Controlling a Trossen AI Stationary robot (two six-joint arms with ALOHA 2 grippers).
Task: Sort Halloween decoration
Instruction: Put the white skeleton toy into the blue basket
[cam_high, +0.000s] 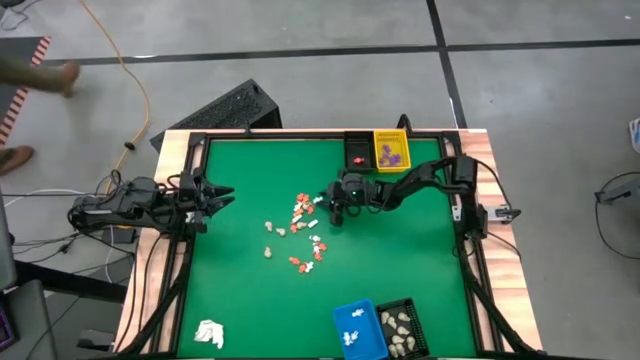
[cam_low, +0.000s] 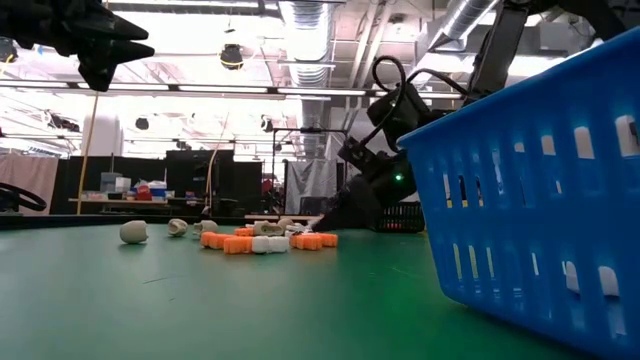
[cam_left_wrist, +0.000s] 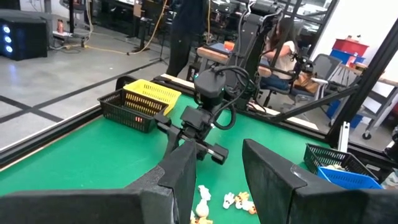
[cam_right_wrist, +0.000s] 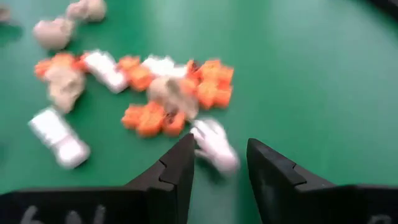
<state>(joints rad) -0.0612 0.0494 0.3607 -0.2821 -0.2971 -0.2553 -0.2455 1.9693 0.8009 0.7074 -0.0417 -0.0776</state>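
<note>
Hovering low with fingers parted and nothing held, right gripper (cam_high: 338, 212) just beside a white piece (cam_right_wrist: 214, 146) at the edge of the Halloween decoration (cam_high: 300, 232) scattered mid-bench (cam_high: 250, 170); waiting at the bench's left edge, left gripper (cam_high: 222, 196), fingers apart and empty

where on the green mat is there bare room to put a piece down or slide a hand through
Bare green runs between the scattered pieces and the right edge, south of the right gripper. Another free patch lies between the white wad and the blue basket. It is crowded mid-table around the pieces, and along the far edge by the yellow basket.
</note>
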